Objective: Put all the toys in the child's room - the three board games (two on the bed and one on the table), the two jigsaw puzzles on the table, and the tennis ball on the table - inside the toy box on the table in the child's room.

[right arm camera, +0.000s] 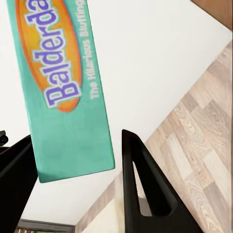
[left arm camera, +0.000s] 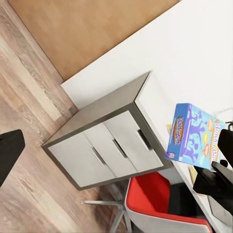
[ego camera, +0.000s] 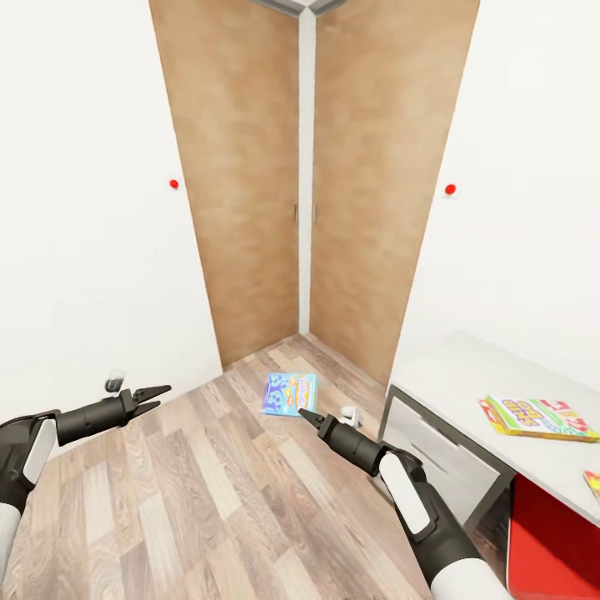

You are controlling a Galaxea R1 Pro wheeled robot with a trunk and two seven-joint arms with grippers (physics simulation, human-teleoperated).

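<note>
My right gripper (ego camera: pixel 307 412) is shut on the blue board game (ego camera: pixel 289 393), holding it in the air over the wood floor. Its teal Balderdash edge (right arm camera: pixel 63 87) sits between the right fingers (right arm camera: pixel 145 189). From the left wrist the same box (left arm camera: pixel 194 136) hangs in front of the table. My left gripper (ego camera: pixel 154 392) is open and holds nothing. At the right, the table (ego camera: pixel 467 367) carries a green-edged board game (ego camera: pixel 537 417) lying on a colourful jigsaw puzzle. Another jigsaw puzzle corner (ego camera: pixel 593 483) peeks in. The toy box, tennis ball and bed are out of view.
Wooden wardrobe doors (ego camera: pixel 250 208) fill the corner ahead, between white walls. The table's grey drawer cabinet (ego camera: pixel 433 450) stands close to my right arm, with a red chair (ego camera: pixel 550 533) under the top. The small white and grey things by my grippers are parts of my own arms.
</note>
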